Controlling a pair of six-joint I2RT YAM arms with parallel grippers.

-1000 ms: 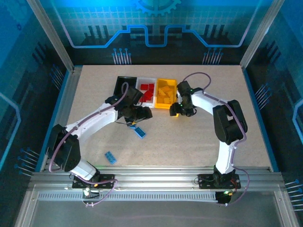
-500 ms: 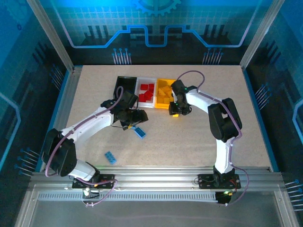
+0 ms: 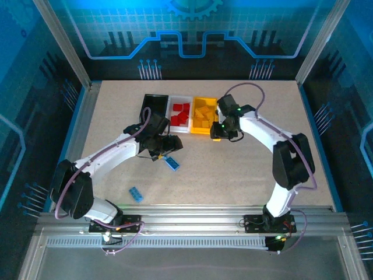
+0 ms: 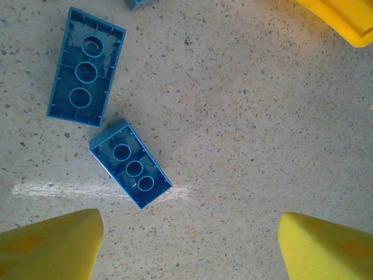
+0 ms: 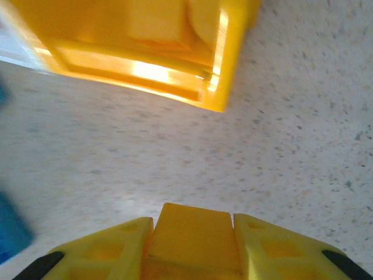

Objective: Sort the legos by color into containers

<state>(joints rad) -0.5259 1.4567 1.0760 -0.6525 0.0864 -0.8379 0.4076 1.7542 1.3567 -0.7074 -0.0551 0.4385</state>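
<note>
The desk carried the joined containers toward its far side: a black bin, a white bin with red legos, and a yellow bin with yellow ones.

The right gripper hung just on the near side of the yellow bin. Its wrist view was blurred, but it appeared clamped on a yellow brick.

The left gripper was spread wide and empty, above the desk and short of two blue bricks. The larger blue brick and the smaller blue brick both lay studs-down with their hollow undersides up. They sat corner to edge, nearly touching.

Such bricks were likely light, rigid and slick, so a firm squeeze should not hurt them, though a skewed pinch could squirt one out. The sound hold seemed to be across the two long flat walls at mid-length. The smaller brick lay slanted to the fingers, so the wrist would probably need turning first, with care not to catch its neighbour.
</note>
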